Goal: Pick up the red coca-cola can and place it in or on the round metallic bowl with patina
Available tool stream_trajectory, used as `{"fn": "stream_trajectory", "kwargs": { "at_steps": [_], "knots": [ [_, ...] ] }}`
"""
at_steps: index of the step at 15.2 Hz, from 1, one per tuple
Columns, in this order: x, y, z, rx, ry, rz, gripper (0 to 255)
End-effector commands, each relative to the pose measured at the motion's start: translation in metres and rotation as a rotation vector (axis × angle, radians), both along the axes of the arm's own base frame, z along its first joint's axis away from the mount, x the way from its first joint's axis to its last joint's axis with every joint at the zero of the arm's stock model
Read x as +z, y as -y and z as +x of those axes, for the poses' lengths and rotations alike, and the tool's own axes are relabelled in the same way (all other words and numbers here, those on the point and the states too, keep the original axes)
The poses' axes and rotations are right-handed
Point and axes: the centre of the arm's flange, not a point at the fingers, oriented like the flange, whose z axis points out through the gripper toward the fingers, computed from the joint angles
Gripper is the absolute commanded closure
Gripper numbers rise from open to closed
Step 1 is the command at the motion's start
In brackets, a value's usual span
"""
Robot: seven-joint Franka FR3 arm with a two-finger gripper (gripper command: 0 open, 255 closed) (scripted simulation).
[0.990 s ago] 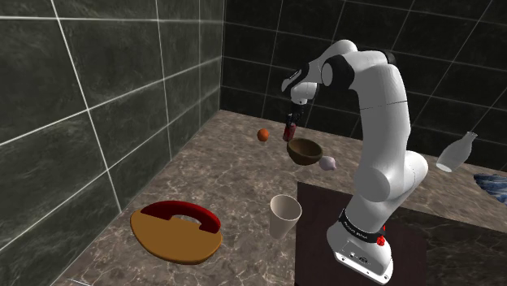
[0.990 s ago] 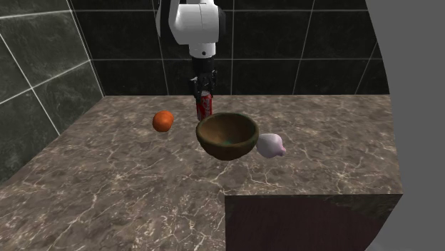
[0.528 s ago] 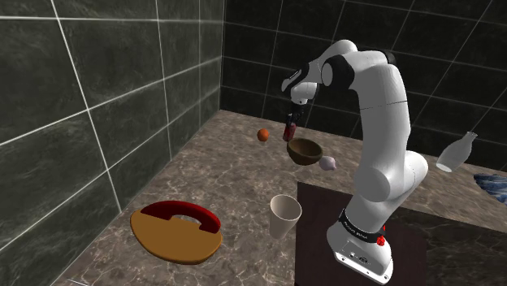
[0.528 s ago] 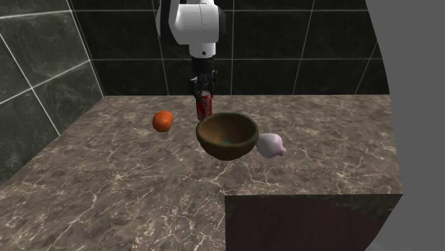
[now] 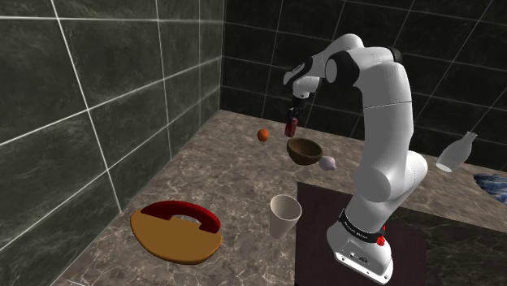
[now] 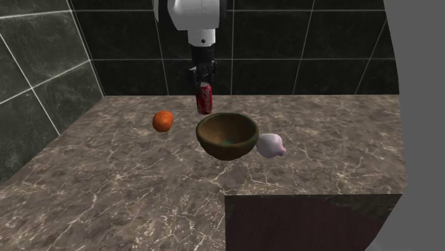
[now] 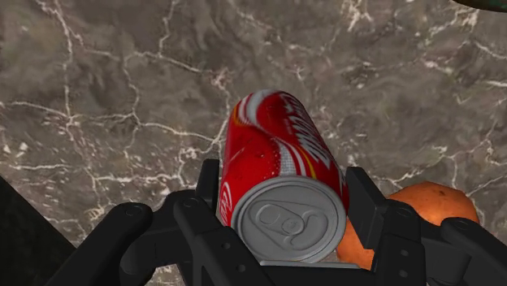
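Over the marble counter (image 6: pixel 107 185), end effector (image 6: pixel 204 84) pinches red can (image 6: pixel 205 100); shoulder view adds a white cup (image 5: pixel 285 215)

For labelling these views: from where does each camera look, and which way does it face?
Shoulder view: beside and slightly behind the stand, looking down over the counter toward the tiled corner; stand and arm show.
Second exterior view: above the counter, facing the back wall and the bowl; the gripper hangs from above.
Wrist view: on the gripper, looking down its fingers at the clasped can and the orange.
Shared: can and orange, in all three.
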Motion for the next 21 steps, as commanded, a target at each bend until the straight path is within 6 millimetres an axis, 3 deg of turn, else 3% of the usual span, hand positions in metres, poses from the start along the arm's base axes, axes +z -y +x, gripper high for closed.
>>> {"fn": "stream_trajectory", "kwargs": {
  "at_steps": [1, 21],
  "knots": [
    [0.011, 0.001, 0.000, 0.000, 0.000, 0.000, 255],
    [0.116, 0.001, 0.000, 0.000, 0.000, 0.000, 255]
  ]
}}
